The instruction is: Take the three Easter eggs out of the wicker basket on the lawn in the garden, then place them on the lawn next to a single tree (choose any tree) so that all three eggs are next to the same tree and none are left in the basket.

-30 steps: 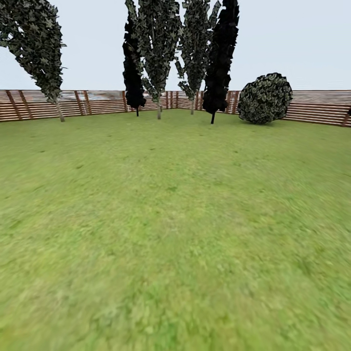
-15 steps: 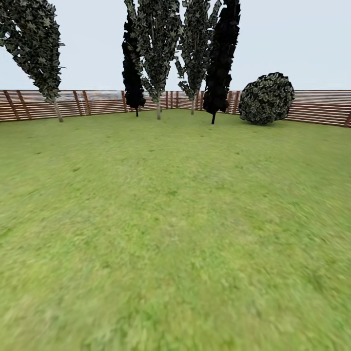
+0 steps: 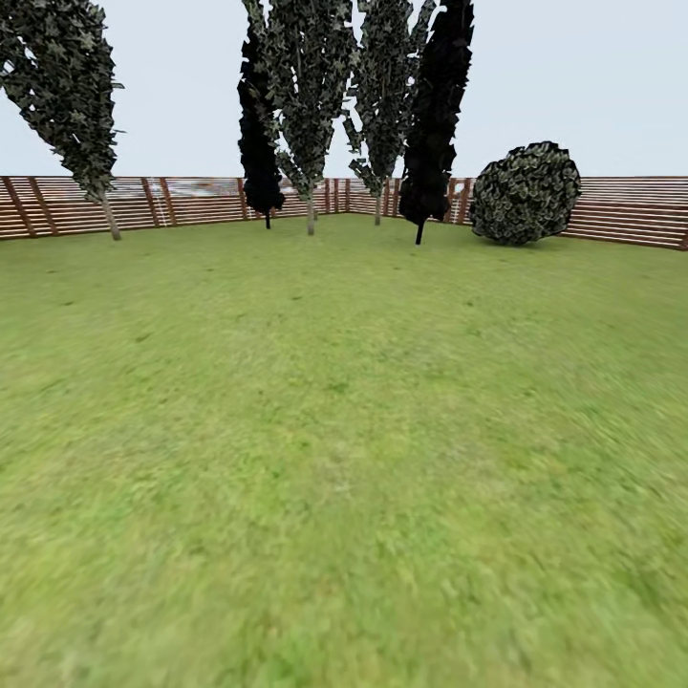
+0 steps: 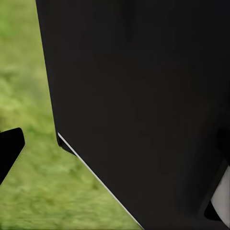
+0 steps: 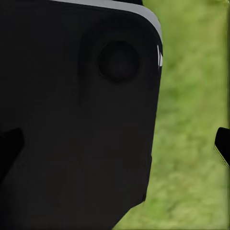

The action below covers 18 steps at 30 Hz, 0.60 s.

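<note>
- Head view: open lawn [image 3: 344, 459] running to the fence [image 3: 191, 201] along its far edge; no eggs or basket seen here.
- Trees at far edge: leafy pale-trunk tree [image 3: 72, 96] at far left corner, near-black columnar trees [image 3: 435, 105], round bush [image 3: 524, 193].
- Wrist views: dark robot body up close over grass; hand states cannot tell.
- Step: travelling/searching. Best to turn slowly, scan the lawn for the basket, arms tucked.
</note>
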{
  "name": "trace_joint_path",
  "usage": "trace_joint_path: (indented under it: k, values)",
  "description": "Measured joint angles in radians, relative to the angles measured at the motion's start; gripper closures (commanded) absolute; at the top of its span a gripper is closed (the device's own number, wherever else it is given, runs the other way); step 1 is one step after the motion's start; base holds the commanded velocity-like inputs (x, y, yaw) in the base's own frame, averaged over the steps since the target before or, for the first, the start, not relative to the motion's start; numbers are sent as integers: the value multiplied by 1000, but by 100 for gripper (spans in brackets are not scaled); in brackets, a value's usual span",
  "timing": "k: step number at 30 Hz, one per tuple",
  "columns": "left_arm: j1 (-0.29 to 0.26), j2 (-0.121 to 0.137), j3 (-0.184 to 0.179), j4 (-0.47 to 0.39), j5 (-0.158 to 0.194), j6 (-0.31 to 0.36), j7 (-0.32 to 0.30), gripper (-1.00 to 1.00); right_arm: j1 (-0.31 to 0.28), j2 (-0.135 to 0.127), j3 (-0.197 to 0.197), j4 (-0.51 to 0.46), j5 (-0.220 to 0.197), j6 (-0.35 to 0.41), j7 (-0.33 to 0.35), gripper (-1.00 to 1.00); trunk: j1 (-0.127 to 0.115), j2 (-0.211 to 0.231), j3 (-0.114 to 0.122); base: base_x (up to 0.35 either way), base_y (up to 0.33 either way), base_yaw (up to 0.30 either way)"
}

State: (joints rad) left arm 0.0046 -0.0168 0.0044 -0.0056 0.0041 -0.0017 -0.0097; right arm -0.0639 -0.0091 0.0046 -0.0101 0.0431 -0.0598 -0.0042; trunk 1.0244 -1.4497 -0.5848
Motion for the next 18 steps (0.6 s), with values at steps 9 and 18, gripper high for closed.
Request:
trace_joint_path:
  k: [9, 18]
  values:
    - [0, 0, 0, 0, 0, 0, 0, -100, 0, 0, 0, 0, 0, 0, 0, -100, 0, 0, 0, 325, 0, 0]
    - [0, 0, 0, 0, 0, 0, 0, -100, 0, 0, 0, 0, 0, 0, 0, -100, 0, 0, 0, 325, 0, 0]
